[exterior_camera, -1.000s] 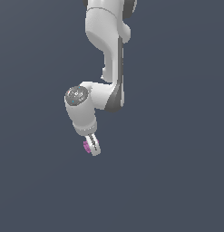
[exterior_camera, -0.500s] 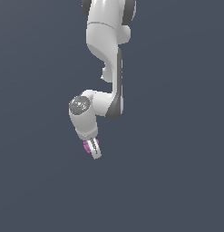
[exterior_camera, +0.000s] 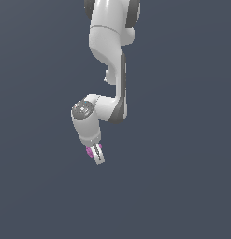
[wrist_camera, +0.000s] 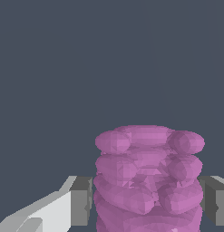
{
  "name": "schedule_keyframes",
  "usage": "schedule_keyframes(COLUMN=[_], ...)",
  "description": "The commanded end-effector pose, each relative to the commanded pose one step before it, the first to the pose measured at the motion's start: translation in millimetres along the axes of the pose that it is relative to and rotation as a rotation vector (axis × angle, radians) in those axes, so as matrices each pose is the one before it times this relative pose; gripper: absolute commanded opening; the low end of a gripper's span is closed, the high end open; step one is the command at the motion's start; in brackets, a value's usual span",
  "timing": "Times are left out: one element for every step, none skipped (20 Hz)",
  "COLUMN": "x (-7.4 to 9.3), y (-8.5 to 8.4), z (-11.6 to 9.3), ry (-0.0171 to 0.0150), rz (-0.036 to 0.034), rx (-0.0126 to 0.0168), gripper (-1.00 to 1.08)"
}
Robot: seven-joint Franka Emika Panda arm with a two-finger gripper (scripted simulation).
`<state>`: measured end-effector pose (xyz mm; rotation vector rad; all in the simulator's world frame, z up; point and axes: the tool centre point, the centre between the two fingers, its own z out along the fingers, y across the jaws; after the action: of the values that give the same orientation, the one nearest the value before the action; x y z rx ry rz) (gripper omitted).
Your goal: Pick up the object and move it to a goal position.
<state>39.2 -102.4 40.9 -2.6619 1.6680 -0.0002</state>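
Note:
The object (exterior_camera: 91, 151) is a tiny magenta-pink ridged lump, seen in the exterior view between the fingers of my white gripper (exterior_camera: 96, 154). In the wrist view the object (wrist_camera: 148, 176) fills the lower middle as a stack of pink ridges, with a grey finger pad (wrist_camera: 80, 200) on one side and the other pad (wrist_camera: 216, 199) on the other side, both against it. My gripper is shut on the object and holds it in the air, below the white arm (exterior_camera: 112, 60).
Only a plain dark blue-grey background shows around the arm in both views. No floor, table or goal marker can be made out.
The arm has drawn the gripper and the held object slightly downward and to the exterior view's right. The grip on the object is unchanged.

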Motion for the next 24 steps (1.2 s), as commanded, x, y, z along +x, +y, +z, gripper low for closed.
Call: schedule_keyframes(x=[0.06, 0.00, 0.00, 0.00, 0.29, 0.00, 0.01, 0.02, 0.03, 0.05, 0.06, 0.07, 0.08, 0.12, 0.11, 0.12, 0.14, 0.15, 0.18, 0.20, 0.23, 0.25, 0.30, 0.33], y=[0.16, 0.00, 0.00, 0.00, 0.13, 0.16, 0.47, 0.79, 1.11, 1.43, 1.76, 2.09, 2.44, 2.81, 3.16, 3.54, 3.93, 4.33, 4.77, 5.19, 5.62, 6.05, 6.49, 6.78], z=[0.38, 0.00, 0.00, 0.00, -0.34, -0.11, -0.34, -0.57, -0.80, -1.03, -1.27, -1.51, -1.76, -2.01, -2.29, -2.57, -2.86, -3.09, -3.47, -3.79, -4.06, -4.44, -4.73, -5.02], ry=[-0.00014, 0.00000, 0.00000, 0.00000, 0.00033, 0.00000, 0.00000, 0.00000, 0.00000, 0.00000, 0.00000, 0.00000, 0.00000, -0.00041, 0.00000, 0.00000, 0.00000, -0.00044, 0.00000, 0.00000, -0.00043, 0.00000, -0.00043, 0.00000], rz=[0.00020, 0.00000, 0.00000, 0.00000, 0.00033, 0.00000, 0.00000, 0.00000, 0.00000, 0.00000, 0.00000, 0.00000, 0.00000, 0.00001, 0.00000, 0.00000, 0.00000, -0.00007, 0.00000, 0.00000, -0.00004, 0.00000, -0.00005, 0.00000], rx=[-0.00038, 0.00000, 0.00000, 0.00000, 0.00016, 0.00000, 0.00000, 0.00000, 0.00000, 0.00000, 0.00000, 0.00000, 0.00000, 0.00027, 0.00000, 0.00000, 0.00000, 0.00020, 0.00000, 0.00000, 0.00022, 0.00000, 0.00022, 0.00000], gripper=[-1.00, -1.00, -1.00, -1.00, -1.00, -1.00, -1.00, -1.00, -1.00, -1.00, -1.00, -1.00, -1.00, -1.00, -1.00, -1.00, -1.00, -1.00, -1.00, -1.00, -1.00, -1.00, -1.00, -1.00])
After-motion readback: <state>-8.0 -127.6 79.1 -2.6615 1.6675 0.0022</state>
